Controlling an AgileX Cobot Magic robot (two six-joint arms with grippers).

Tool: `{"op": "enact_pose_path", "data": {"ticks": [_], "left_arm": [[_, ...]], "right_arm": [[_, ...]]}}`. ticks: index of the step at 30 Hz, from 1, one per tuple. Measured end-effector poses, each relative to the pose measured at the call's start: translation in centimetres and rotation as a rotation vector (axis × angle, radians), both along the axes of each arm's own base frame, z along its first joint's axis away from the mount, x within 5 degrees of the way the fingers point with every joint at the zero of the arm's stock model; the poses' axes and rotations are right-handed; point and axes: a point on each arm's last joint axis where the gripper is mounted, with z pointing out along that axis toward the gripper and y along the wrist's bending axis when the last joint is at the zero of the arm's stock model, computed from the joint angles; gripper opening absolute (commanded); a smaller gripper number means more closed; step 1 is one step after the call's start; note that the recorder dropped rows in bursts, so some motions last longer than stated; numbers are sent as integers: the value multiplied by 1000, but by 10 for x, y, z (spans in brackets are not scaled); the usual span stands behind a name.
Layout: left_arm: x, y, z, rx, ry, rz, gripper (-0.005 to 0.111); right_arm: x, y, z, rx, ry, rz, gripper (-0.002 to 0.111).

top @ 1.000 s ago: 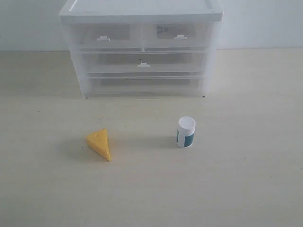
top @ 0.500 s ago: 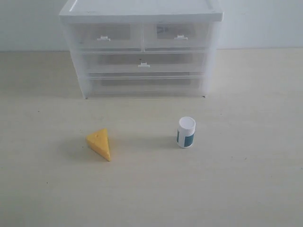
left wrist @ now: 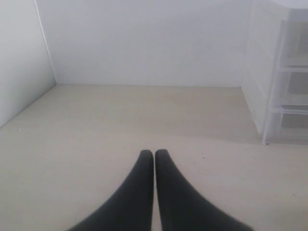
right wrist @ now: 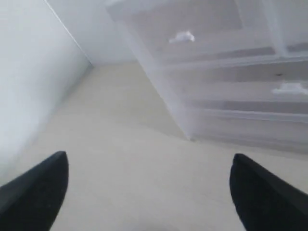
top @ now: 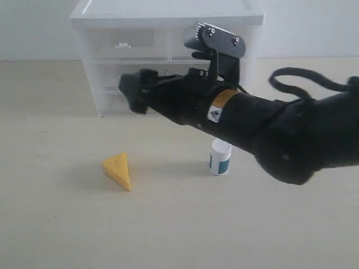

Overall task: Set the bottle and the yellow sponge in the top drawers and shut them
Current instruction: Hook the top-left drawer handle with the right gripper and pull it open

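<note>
The yellow sponge (top: 118, 170) lies on the table at front left. The bottle (top: 220, 159) stands to its right, its cap partly behind my right arm. That arm reaches across from the right, in front of the cabinet (top: 168, 14). My right gripper (top: 130, 92) hangs above the table left of centre, well above the sponge, open and empty (right wrist: 151, 192). The top left drawer (top: 123, 42) (right wrist: 182, 37) is shut; the top right drawer is hidden by the arm. My left gripper (left wrist: 154, 155) is shut on nothing, well above bare table beside the cabinet's side (left wrist: 281, 72).
Two full-width drawers (right wrist: 288, 88) sit below the top pair, both shut. A white wall (left wrist: 144, 43) runs behind the table, with another wall (right wrist: 29, 86) along its left side. Bare table (top: 168, 230) stretches in front of the sponge and bottle.
My right arm has swung into the exterior view from the right, across the cabinet front, covering the top right drawer. Sponge and bottle have not moved.
</note>
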Motion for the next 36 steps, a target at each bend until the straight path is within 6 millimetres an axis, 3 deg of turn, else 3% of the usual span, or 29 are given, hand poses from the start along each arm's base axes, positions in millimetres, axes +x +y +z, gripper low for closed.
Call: {"op": "enact_pose_path", "data": {"ticks": [5, 11, 14, 15, 16, 20, 24, 27, 29, 34, 35, 36], "left_arm": [[0, 0, 0, 0, 0, 0, 4], [0, 0, 0, 0, 0, 0, 4], [0, 0, 0, 0, 0, 0, 4], [0, 0, 0, 0, 0, 0, 4], [0, 0, 0, 0, 0, 0, 4], [0, 0, 0, 0, 0, 0, 4], [0, 0, 0, 0, 0, 0, 4], [0, 0, 0, 0, 0, 0, 4], [0, 0, 0, 0, 0, 0, 4], [0, 0, 0, 0, 0, 0, 4], [0, 0, 0, 0, 0, 0, 4], [0, 0, 0, 0, 0, 0, 4]], "right_arm": [[30, 30, -10, 561, 172, -50, 89], [62, 59, -26, 791, 264, -53, 84], [72, 69, -31, 822, 277, -48, 64], [74, 71, -33, 827, 280, -47, 47], [78, 75, -37, 839, 290, -48, 38], [83, 78, -44, 842, 310, -73, 15], [93, 79, -46, 792, 360, -114, 24], [104, 73, -45, 763, 364, -130, 44], [108, 71, -46, 743, 380, -146, 49], [121, 82, -44, 751, 369, -133, 48], [124, 82, -47, 750, 372, -139, 45], [126, 81, -49, 751, 373, -146, 34]]}}
